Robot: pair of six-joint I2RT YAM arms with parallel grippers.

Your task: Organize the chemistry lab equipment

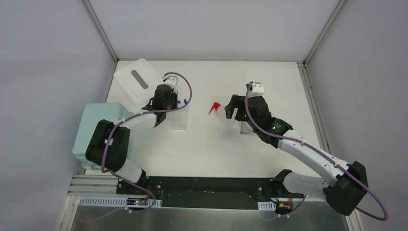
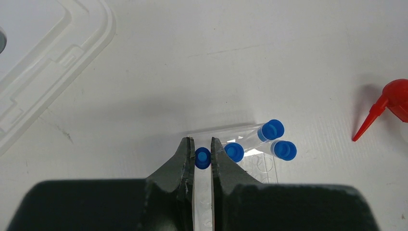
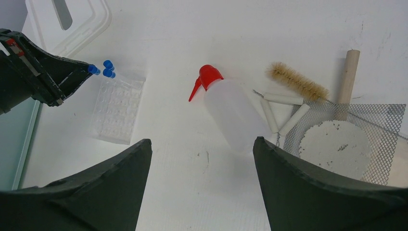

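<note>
The left gripper (image 2: 202, 150) is pinched almost shut on a small clear blue-capped tube (image 2: 202, 158), whose cap shows between its fingertips at the far end of the clear rectangular tube rack (image 2: 262, 169). That narrow hold suits so slim a thing and probably steadies it for seating in a rack hole. Just beside it, three more blue-capped tubes (image 2: 272, 130) cluster at the same end of the rack, at least one leaning. Further off lies a white plastic lid (image 2: 48, 72).

The right gripper (image 3: 202, 144) holds nothing. Its jaws stand wide apart above the white squeeze bottle with red spout (image 3: 231, 115), which lies on its side with the spout toward the rack. The wide spread looks meant to straddle the bottle's body. To the bottle's right, close together and not yet sorted, lie a bristle brush (image 3: 296, 82), a wooden handle (image 3: 347, 72), white rods (image 3: 284, 99) and a wire mesh square (image 3: 385, 120) with a round white centre.
</note>
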